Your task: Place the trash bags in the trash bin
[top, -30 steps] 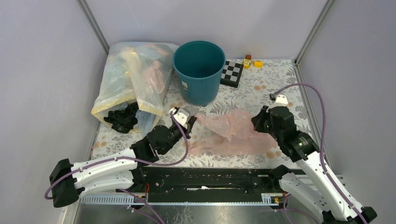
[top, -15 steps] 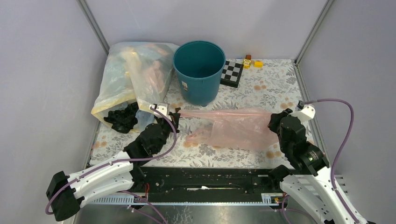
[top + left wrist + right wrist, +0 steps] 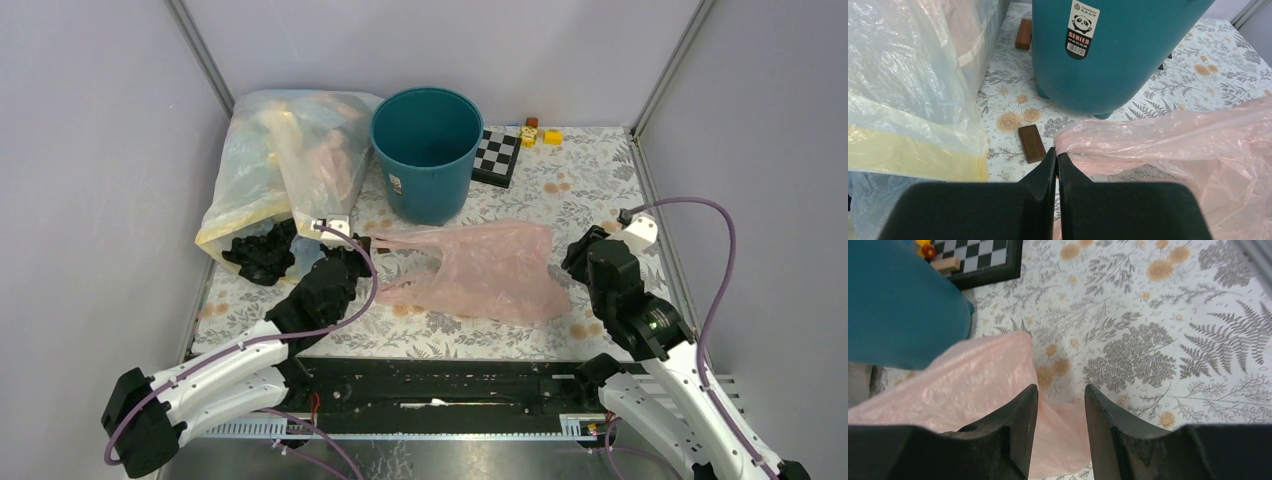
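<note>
1. My left tool [image 3: 1057, 156] is pressed together, pinching a corner of the thin, crinkled pink trash bag [image 3: 490, 268]; my right tool [image 3: 1060, 392] stands spread over its other end.
2. The smooth, round teal trash bin [image 3: 425, 190] stands upper centre on the floral counter [image 3: 590, 190]; grey walls surround it.
3. The left wrist view shows a small wooden block [image 3: 1031, 143] near the bin's base.

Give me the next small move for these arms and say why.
Probably lift the left claw toward the trash bin, dragging the pink bag along. That claw is shut on the bag's corner, the right claw stands open gripping nothing, and the bag lies spread out near the bin's foot, outside it.
</note>
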